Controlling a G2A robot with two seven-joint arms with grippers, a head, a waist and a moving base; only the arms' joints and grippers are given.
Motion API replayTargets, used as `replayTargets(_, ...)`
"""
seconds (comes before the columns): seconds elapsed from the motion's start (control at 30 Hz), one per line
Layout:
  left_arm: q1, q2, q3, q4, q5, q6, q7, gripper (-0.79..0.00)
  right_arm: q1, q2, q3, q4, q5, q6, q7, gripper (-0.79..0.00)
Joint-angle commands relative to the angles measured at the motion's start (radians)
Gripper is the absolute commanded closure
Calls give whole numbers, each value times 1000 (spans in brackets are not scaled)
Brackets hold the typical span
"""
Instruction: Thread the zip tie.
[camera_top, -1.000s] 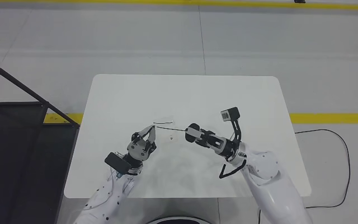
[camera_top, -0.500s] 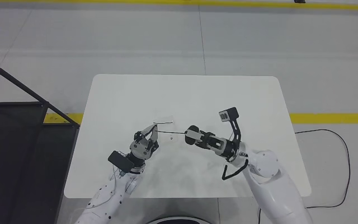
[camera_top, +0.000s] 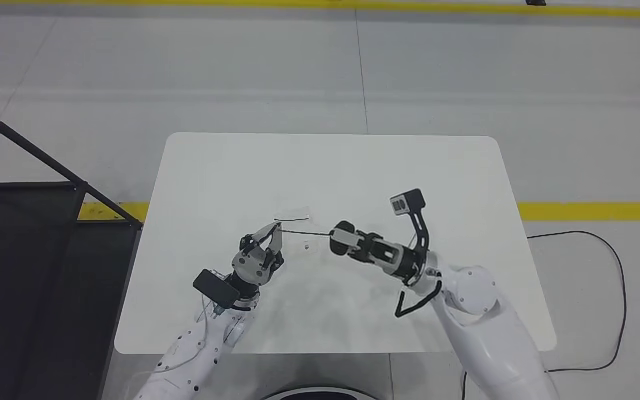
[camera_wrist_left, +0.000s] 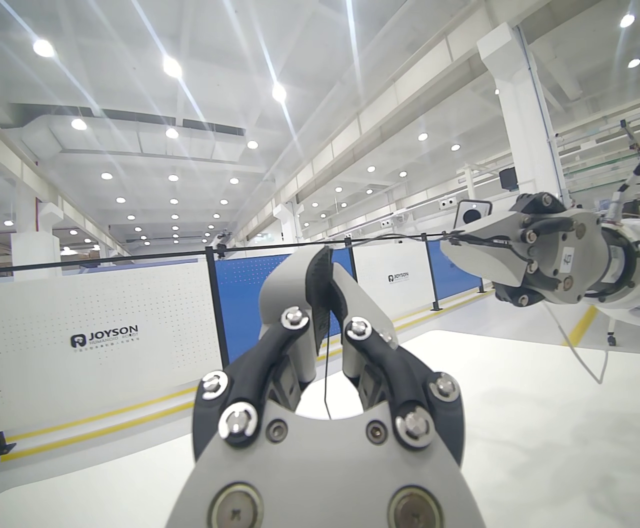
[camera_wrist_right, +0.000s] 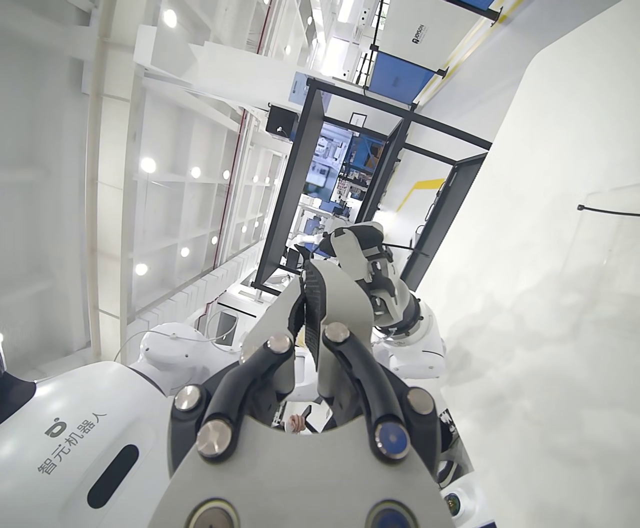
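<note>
Pinching thin black plastic zip tie (camera_top: 310, 231) in L gripper (camera_wrist_left: 327, 260), closed tight on it. Clamping its other end in R gripper (camera_wrist_right: 305, 285), over white tbl (camera_top: 400, 170).

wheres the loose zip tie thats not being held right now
In the top view the loose zip tie lies flat on the white table, just beyond the gap between the two hands, nearer the left hand than the right hand.

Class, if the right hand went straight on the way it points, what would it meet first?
Probably the left hand, which sits directly ahead of the right hand in the right wrist view, shut on the zip tie. The depth between them is hard to judge.
</note>
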Motion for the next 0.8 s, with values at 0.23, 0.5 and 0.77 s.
replayTargets(0.23,0,0,0,0,0,0,0,0,11,-3,-9,8,0,11,-13,0)
replayTargets(0.5,0,0,0,0,0,0,0,0,17,-4,-13,14,3,19,-16,0)
replayTargets(0.77,0,0,0,0,0,0,0,0,25,-5,-19,22,-4,35,-20,0)
